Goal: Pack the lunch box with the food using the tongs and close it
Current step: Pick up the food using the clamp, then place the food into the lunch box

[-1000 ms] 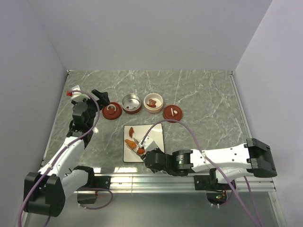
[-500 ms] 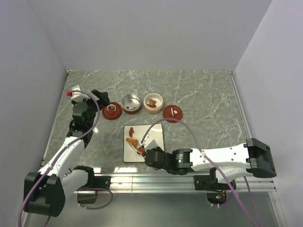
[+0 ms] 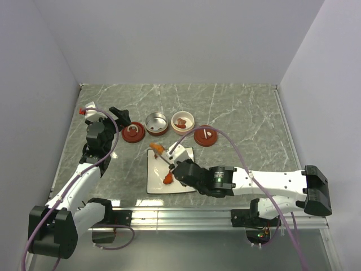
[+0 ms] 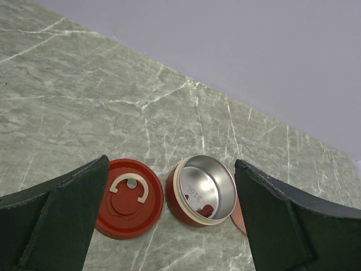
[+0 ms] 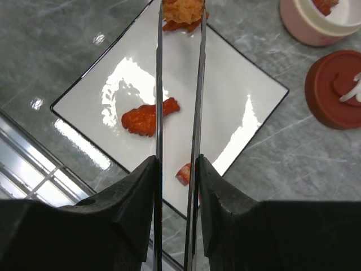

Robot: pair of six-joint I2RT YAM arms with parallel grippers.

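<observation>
My right gripper (image 5: 176, 161) is shut on the silver tongs (image 5: 159, 84), whose two arms run forward from between its fingers. The tong tips pinch an orange piece of food (image 5: 183, 11), seen over the far left corner of the white plate (image 3: 183, 161) in the top view as food (image 3: 156, 149). A red piece (image 5: 148, 117) and a small chunk (image 5: 185, 173) lie on the plate. The lunch box stands as two round open containers: a steel-lined red one (image 4: 204, 192) holding a red bit, and a cream one (image 3: 182, 121) holding food. My left gripper (image 4: 170, 164) hangs open to the left of the steel one.
Two red lids with white handles lie on the marble table: one (image 3: 132, 133) left of the steel container, one (image 3: 206, 135) right of the cream one. The plate's near edge is close to the metal rail (image 3: 186, 214) at the table's front.
The right gripper squeezed the tongs on an orange piece and lifted it off the plate, moving it away from the front edge toward the containers. The left arm stayed still.
</observation>
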